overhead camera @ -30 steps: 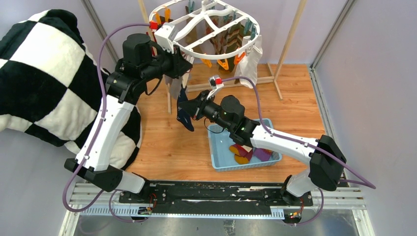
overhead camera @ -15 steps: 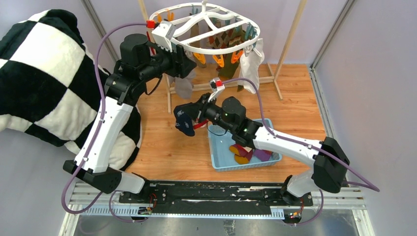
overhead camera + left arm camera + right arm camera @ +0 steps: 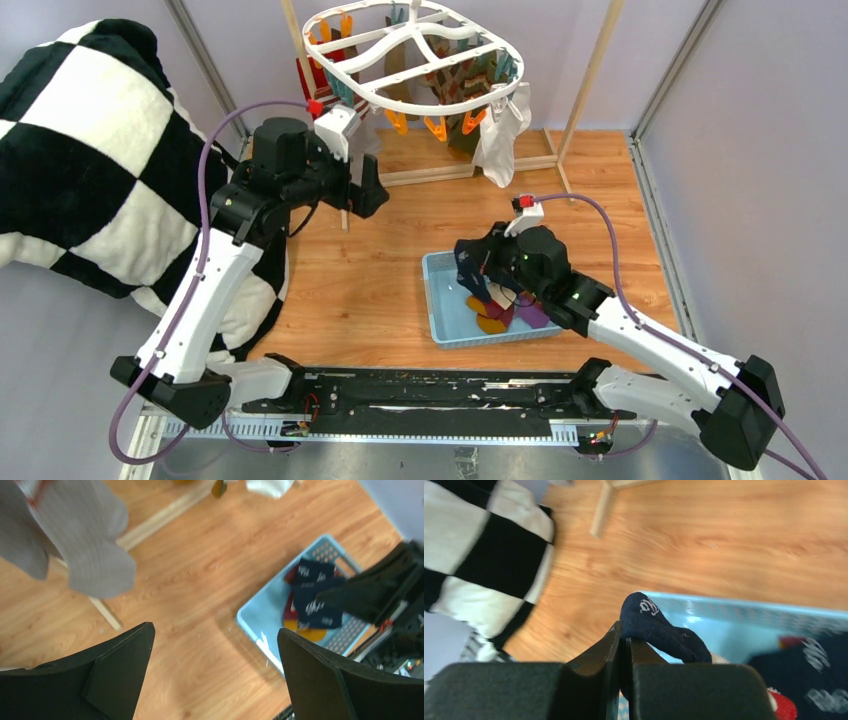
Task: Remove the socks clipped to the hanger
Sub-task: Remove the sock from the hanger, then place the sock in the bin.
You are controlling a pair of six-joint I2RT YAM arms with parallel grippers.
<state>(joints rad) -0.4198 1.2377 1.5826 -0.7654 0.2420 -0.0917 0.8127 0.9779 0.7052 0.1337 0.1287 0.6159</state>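
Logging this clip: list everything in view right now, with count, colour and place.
hanger: one, white with orange and teal clips, hung at the far side.
clipped socks: several, mixed colours including white and grey, hanging under the hanger.
navy sock: one, over the basket edge.
basket: one, light blue, right of centre.
loose socks: several, red, mustard, purple and navy, inside the basket.
blanket: one, black-and-white checked, far left.
wooden rack: one, light wood, carrying the hanger.
left pincer: open, empty, below the hanger.
right pincer: shut on the navy sock.
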